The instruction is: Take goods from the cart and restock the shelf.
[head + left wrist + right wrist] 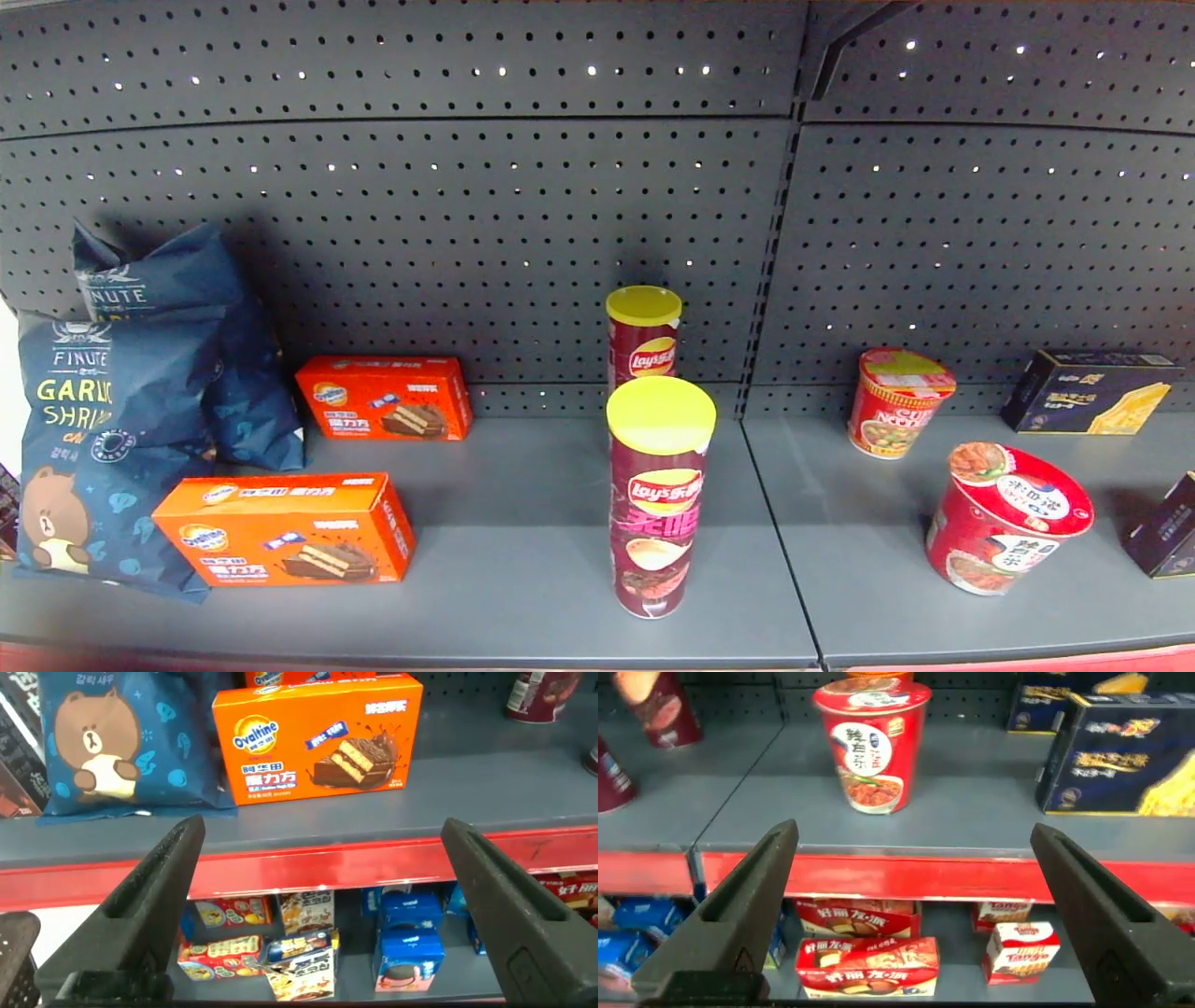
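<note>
The grey shelf (523, 523) holds two blue snack bags (112, 411) at the left, two orange cake boxes (285, 527), two maroon chip cans (658, 495) in the middle, two red noodle cups (1008, 527) and dark boxes (1088, 392) at the right. My left gripper (322, 905) is open and empty, in front of the shelf's red edge, facing the front orange cake box (318, 737) and a blue bag (117, 737). My right gripper (915, 910) is open and empty too, below and in front of a red noodle cup (871, 742) and a dark box (1120, 751).
A grey pegboard wall (523, 215) backs the shelf. Under the red front edge (308, 868) a lower shelf carries small snack boxes (299, 947), blue packs (406, 943) and red boxes (868, 952). Bare shelf surface lies between the cake boxes and the chip cans.
</note>
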`<state>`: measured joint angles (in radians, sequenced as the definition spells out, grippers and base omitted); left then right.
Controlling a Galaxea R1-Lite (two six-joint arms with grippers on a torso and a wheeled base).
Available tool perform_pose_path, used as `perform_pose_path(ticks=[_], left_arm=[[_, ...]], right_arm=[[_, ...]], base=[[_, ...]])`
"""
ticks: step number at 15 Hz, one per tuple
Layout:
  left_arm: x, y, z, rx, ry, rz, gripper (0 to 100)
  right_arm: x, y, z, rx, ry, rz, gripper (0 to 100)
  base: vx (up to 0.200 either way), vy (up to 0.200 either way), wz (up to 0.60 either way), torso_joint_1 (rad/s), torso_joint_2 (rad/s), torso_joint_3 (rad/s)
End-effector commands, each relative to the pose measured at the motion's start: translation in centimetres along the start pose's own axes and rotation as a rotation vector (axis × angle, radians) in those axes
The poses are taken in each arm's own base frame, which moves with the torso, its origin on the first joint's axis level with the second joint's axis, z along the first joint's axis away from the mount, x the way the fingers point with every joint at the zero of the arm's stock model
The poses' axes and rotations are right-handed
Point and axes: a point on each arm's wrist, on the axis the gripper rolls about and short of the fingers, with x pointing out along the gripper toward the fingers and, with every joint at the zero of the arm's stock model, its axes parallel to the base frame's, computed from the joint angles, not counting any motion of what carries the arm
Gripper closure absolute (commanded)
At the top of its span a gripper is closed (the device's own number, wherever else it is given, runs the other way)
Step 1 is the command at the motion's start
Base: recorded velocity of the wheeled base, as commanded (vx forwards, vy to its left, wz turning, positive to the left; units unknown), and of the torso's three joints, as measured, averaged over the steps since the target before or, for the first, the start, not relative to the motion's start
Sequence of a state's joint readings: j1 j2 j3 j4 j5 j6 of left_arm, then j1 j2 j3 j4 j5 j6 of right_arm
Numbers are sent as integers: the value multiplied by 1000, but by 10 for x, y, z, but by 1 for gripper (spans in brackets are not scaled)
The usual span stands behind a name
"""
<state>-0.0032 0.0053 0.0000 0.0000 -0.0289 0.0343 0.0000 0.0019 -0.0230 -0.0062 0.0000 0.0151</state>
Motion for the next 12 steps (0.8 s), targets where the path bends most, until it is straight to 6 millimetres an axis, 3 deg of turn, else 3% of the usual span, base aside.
perform_pose_path(ticks=[1, 3, 8, 10, 12], left_arm=[[0, 0, 0, -7, 1, 3, 0], [0, 0, 0, 0, -1, 3, 0], [0, 0, 0, 12, -1, -3, 0], [0, 0, 0, 12, -1, -3, 0], [0, 0, 0, 7, 1, -2, 0]], right_arm=[[0, -1, 0, 16, -5, -64, 0], [0, -2, 0, 24, -12, -86, 0], [2, 2, -1, 25, -28, 94, 0], [2, -1, -6, 28, 22, -21, 0], [2, 0, -7, -40, 36, -4, 0]], base=[[0, 0, 0, 0, 0, 0], [0, 0, 0, 0, 0, 0], [0, 0, 0, 0, 0, 0], [0, 0, 0, 0, 0, 0], [0, 0, 0, 0, 0, 0]])
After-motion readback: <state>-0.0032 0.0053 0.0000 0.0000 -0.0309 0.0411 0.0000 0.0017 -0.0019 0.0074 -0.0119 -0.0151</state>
